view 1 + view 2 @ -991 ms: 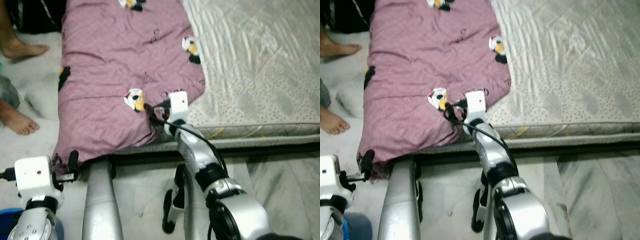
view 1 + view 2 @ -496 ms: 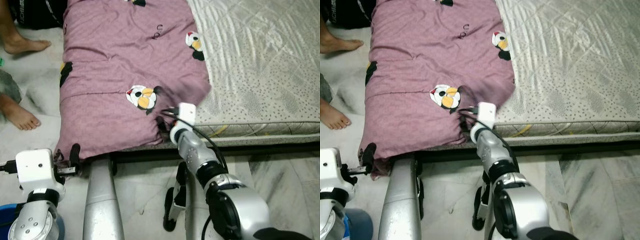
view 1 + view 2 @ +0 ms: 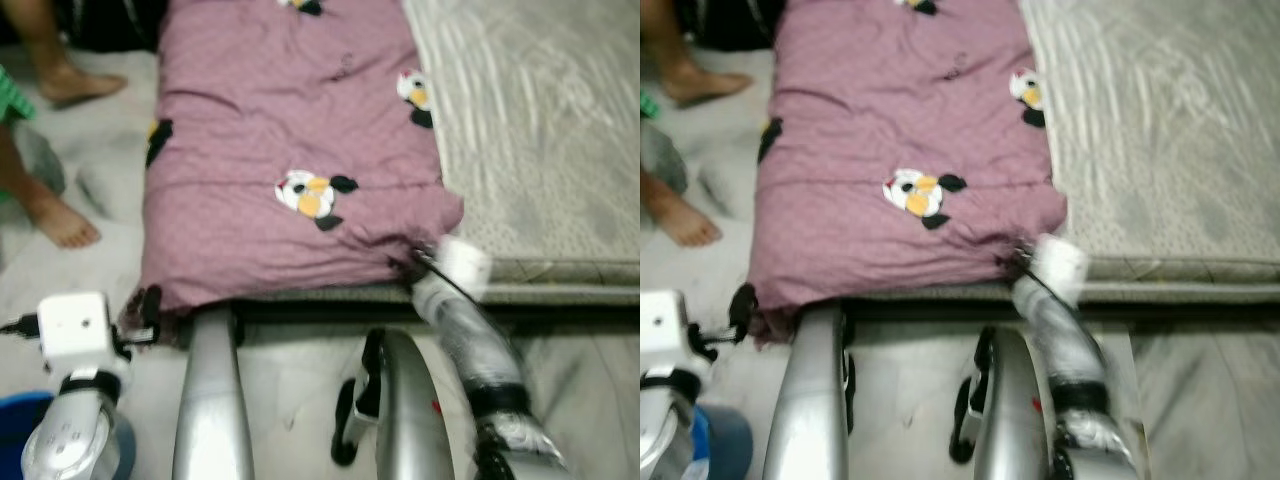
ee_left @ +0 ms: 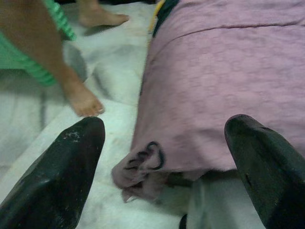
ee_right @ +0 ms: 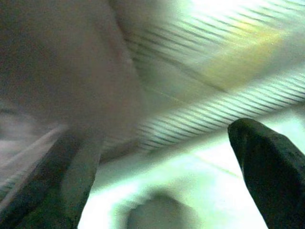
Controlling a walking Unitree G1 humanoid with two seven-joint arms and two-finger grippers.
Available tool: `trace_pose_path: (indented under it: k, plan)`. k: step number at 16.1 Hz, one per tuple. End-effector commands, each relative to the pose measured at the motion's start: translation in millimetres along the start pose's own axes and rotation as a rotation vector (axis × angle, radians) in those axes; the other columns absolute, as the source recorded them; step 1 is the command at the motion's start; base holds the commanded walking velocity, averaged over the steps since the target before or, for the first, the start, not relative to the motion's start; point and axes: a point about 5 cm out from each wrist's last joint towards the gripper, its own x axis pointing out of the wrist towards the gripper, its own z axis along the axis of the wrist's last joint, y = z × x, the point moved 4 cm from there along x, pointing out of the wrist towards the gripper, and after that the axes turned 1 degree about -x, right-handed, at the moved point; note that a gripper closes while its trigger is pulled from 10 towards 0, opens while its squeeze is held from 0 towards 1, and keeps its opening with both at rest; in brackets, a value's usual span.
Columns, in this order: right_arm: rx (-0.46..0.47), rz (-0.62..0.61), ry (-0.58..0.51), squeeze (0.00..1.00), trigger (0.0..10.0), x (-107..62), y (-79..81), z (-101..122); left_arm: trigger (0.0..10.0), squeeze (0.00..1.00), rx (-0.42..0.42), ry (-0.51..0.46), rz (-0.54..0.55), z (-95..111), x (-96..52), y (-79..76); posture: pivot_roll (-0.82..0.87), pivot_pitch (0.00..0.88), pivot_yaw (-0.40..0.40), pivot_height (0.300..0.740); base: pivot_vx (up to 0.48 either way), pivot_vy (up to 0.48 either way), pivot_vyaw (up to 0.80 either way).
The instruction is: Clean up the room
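Lying over the left part of the mattress (image 3: pixel 540 110), a purple blanket (image 3: pixel 270 130) with penguin prints takes the upper centre of the left eye view. Its near edge hangs a little over the front side of the bed, and its lower left corner (image 4: pixel 143 167) droops toward the pale marble floor (image 3: pixel 290 380). 1 penguin print (image 3: pixel 312 195) sits in the middle of the blanket, another 1 (image 3: pixel 415 95) is near its right edge.

The left gripper (image 4: pixel 164 167) is in the lower left of the left eye view, just beside that drooping corner. In the left wrist view its 2 black fingers (image 4: pixel 62 176) stand spread wide, with the bunched corner of the blanket between them but not pinched.

The right gripper (image 3: pixel 425 262) is at the lower centre right of the left eye view, at the front right corner of the blanket, where the cloth meets the mattress edge. The right arm is blurred there. In the right wrist view the 2 fingers (image 5: pixel 267 167) are wide apart, and the purple cloth and the striped mattress side appear blurred beyond them; I cannot tell if the fingers touch the cloth.

A person's bare foot (image 3: pixel 60 220) stands on the floor at the left edge of the frame, well apart from the blanket, and another foot (image 3: pixel 80 82) is in the upper left. A blue object (image 3: pixel 25 420) is in the lower left corner, partly behind the left arm.
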Motion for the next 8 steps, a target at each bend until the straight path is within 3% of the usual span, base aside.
trace_pose_path:
  k: [1, 2, 4, 5, 6, 7, 8]
  plan:
    - [-0.003, -0.044, 0.022, 0.00, 10.0, -6.5, -13.1, -4, 10.0, 0.00, -0.005, 0.021, -0.015, -5, -0.9, -2.8, 0.13, 0.297, -0.104, 0.565, 0.000, 0.000, 0.00]
    - [-0.035, -0.202, 0.002, 0.00, 10.0, -33.6, -64.3, -11, 10.0, 0.00, -0.005, 0.012, -0.030, -4, 5.3, -4.7, 0.11, 0.283, -0.094, 0.565, 0.000, 0.000, 0.00]
    - [-0.063, -0.287, -0.076, 0.00, 10.0, -39.7, -84.3, 7, 10.0, 0.00, -0.003, 0.006, -0.039, -3, 10.8, -5.7, 0.11, 0.268, -0.086, 0.565, 0.000, 0.000, 0.00]
    - [-0.081, -0.294, -0.178, 0.00, 10.0, -38.8, -85.8, 38, 10.0, 0.00, -0.003, -0.007, -0.044, 0, 15.7, -6.7, 0.11, 0.259, -0.083, 0.565, 0.000, 0.000, 0.00]
    - [-0.087, -0.241, -0.310, 0.00, 10.0, -37.0, -69.4, 74, 10.0, 0.00, -0.004, -0.018, -0.045, 3, 19.5, -7.5, 0.11, 0.247, -0.082, 0.565, 0.000, 0.000, 0.00]
    - [-0.092, -0.205, -0.388, 0.00, 10.0, -37.9, -57.6, 95, 10.0, 0.00, -0.005, -0.023, -0.044, 4, 21.6, -8.0, 0.11, 0.243, -0.083, 0.565, 0.000, 0.000, 0.00]
    - [-0.093, -0.122, -0.464, 0.00, 10.0, -40.8, -34.3, 118, 10.0, 0.00, -0.008, -0.032, -0.044, 6, 24.0, -8.3, 0.12, 0.236, -0.083, 0.565, 0.000, 0.000, 0.00]
